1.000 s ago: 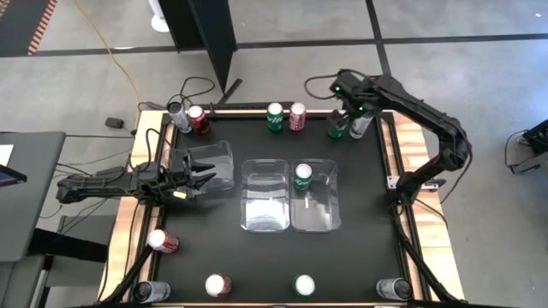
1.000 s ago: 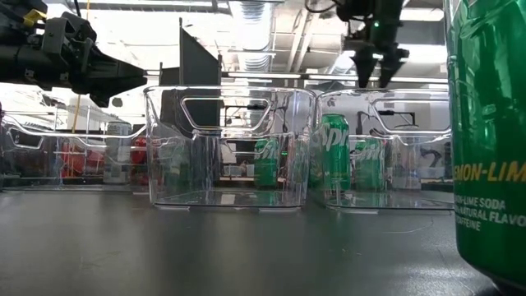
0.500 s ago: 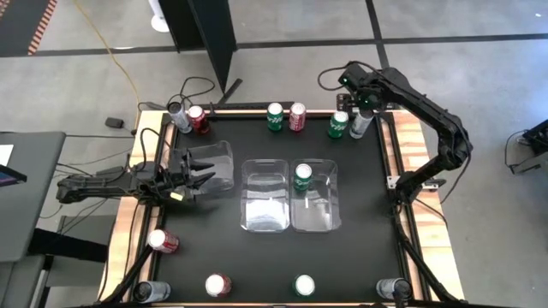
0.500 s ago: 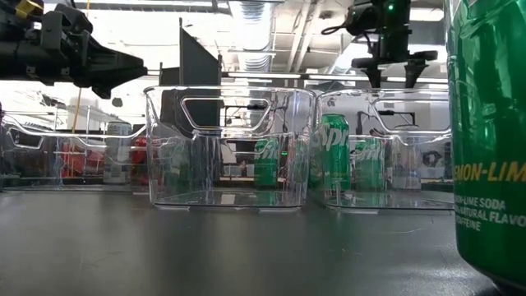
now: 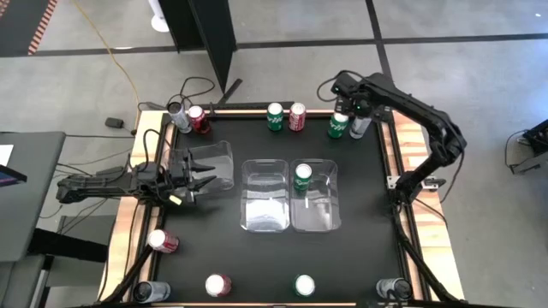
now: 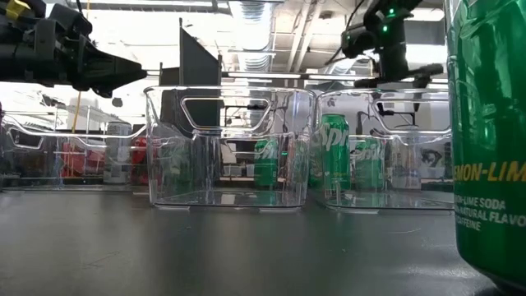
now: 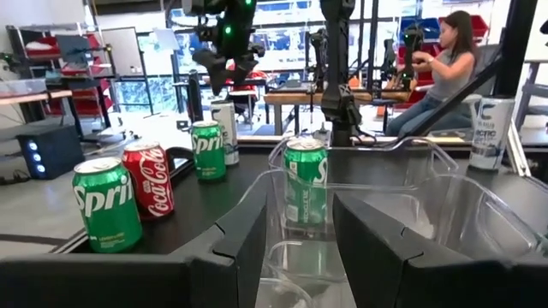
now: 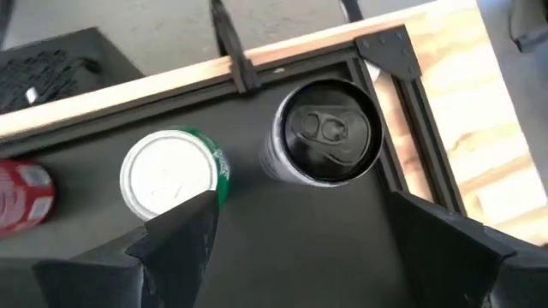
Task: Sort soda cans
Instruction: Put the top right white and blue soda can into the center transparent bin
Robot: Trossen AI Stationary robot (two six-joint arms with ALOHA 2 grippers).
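The right hand (image 5: pixel 349 109) hangs above the far right corner of the black worktop (image 5: pixel 360 205), its fingers spread wide and grasping nothing. Below it stand a green Sprite can (image 8: pixel 171 175) and a dark-topped silver can (image 8: pixel 325 133), just beside each other.

The left hand (image 5: pixel 201 174) hovers over the left clear bin (image 5: pixel 218 162), its fingers partly parted and empty.

One green can (image 5: pixel 303 177) stands inside the right clear bin (image 5: pixel 321 214); the middle bin (image 5: pixel 264 205) holds no cans.

Along the far edge stand a green can (image 5: pixel 275 117) beside a red Coca-Cola can (image 5: pixel 297 115), and at the far left corner a silver can (image 5: pixel 178 115) beside a red can (image 5: pixel 198 119).

More cans line the near edge: red (image 5: pixel 163 241), dark (image 5: pixel 150 293), red (image 5: pixel 217 285), green (image 5: pixel 304 286) and dark (image 5: pixel 394 289).
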